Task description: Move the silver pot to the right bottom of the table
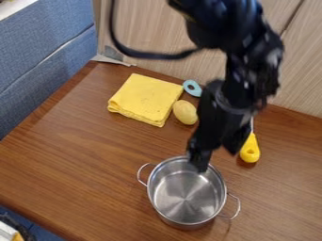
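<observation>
Silver pot upright, lower middle of wooden table; goal at right bottom unmet. Black gripper at pot's far rim; whether clamped, cannot tell. Rightward move likely remains.

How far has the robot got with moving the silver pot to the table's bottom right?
Partly, it seems: the pot sits upright low in view, but only slightly right of centre. Under way: the arm's lower end is at its far rim; a grip can't be confirmed. Left, probably: shifting it farther right, then withdrawing the arm.
</observation>
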